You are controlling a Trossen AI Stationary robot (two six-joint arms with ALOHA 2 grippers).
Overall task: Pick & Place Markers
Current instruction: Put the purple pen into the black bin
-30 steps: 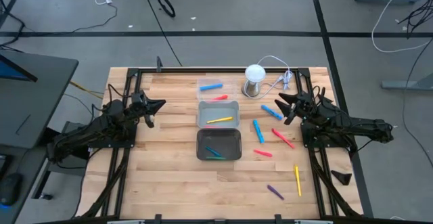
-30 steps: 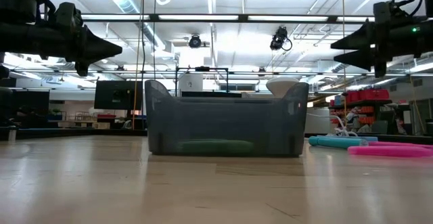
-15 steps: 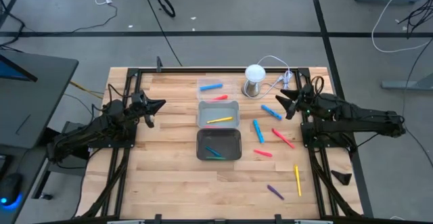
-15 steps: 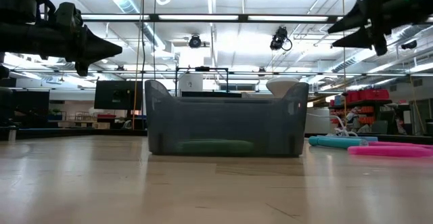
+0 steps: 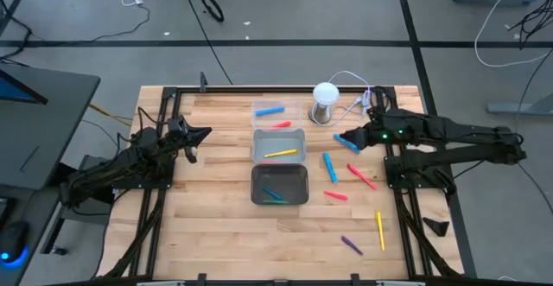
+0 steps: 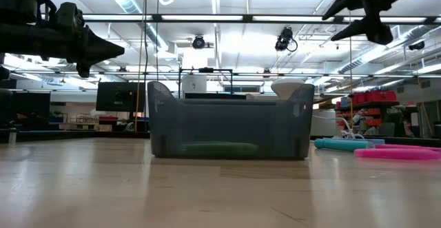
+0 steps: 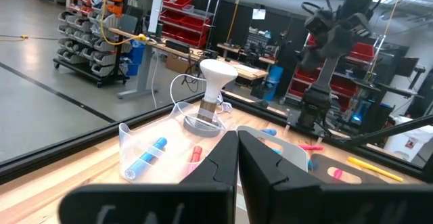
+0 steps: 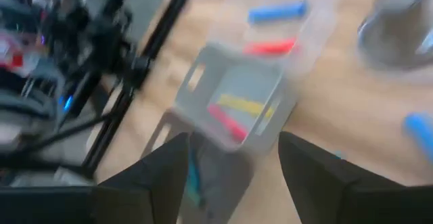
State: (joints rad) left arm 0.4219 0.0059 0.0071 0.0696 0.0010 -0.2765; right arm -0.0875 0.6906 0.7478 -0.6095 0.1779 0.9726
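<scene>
Since the previous frames we see the right gripper [image 5: 341, 136] swung leftward, now hovering above the blue marker [image 5: 347, 143] beside the white-domed cylinder [image 5: 324, 103], fingers spread and holding nothing. We note the left gripper [image 5: 206, 133] unchanged near the tabletop's [image 5: 216, 217] left side, clenched shut and empty. Markers nearest the right gripper: a second blue one [image 5: 329, 167], two pink ones [image 5: 360, 175] lying loose to the right of the trays, then a yellow [image 5: 379, 230] and a purple [image 5: 351, 244] toward the near right edge. We record the light grey tray [image 5: 278, 146] holding a yellow marker [image 5: 280, 153], the dark tray [image 5: 279, 185] just in front of it holding green and blue ones, and a clear tray [image 5: 272, 113] farther off with a blue and a red marker.
</scene>
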